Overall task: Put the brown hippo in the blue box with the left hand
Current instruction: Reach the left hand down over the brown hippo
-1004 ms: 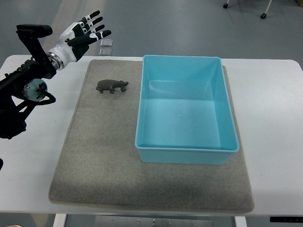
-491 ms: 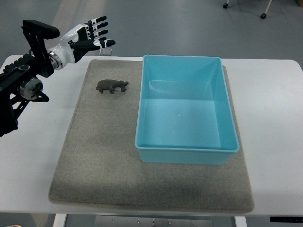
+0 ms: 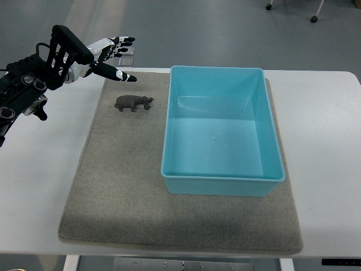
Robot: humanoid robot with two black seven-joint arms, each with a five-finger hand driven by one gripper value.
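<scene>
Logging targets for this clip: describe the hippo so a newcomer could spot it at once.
On the white table lies a grey mat with a blue box on its right part. Left of the box, near the mat's far edge, stands the brown hippo, the only small dark figure there, just below the left robot hand.

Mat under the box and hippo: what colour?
Grey-beige mat, plain and unpatterned, in the top view.

white table (image 3: 327, 124) | grey mat (image 3: 113, 186) lying flat on it | edges bare
</scene>
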